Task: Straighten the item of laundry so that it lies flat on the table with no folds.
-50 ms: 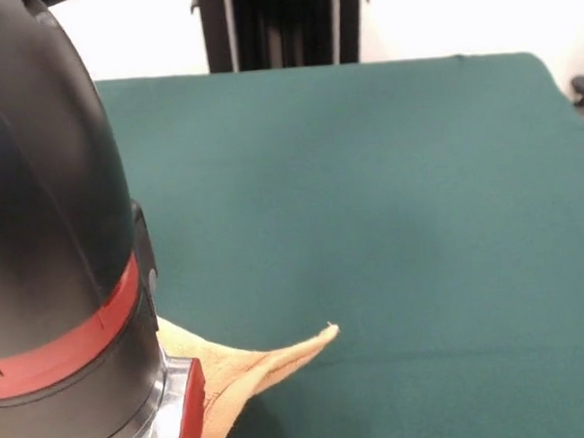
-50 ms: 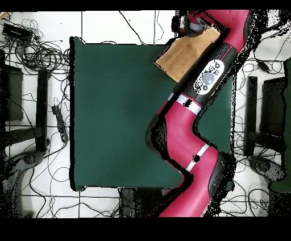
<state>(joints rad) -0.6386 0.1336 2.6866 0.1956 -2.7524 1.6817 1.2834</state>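
The item of laundry [image 1: 244, 367] is an orange-tan towel at the front view's lower left, with one pointed corner reaching right across the table [image 1: 390, 182]. Most of it is hidden behind my arm's thick black and red wrist [image 1: 67, 295]. In the overhead view the item of laundry [image 2: 181, 54] lies skewed at the table's [image 2: 113, 108] top right corner, reaching toward the top edge. My arm crosses its right side. My gripper [image 2: 195, 26] sits at the towel's upper end, and its state does not show.
My arm [image 2: 187, 131] runs diagonally over the table's right side in the overhead view. Cables [image 2: 40, 51] lie on the floor to the left. A black stand [image 1: 280, 23] rises behind the table's far edge. The towel lies close to the table's edge.
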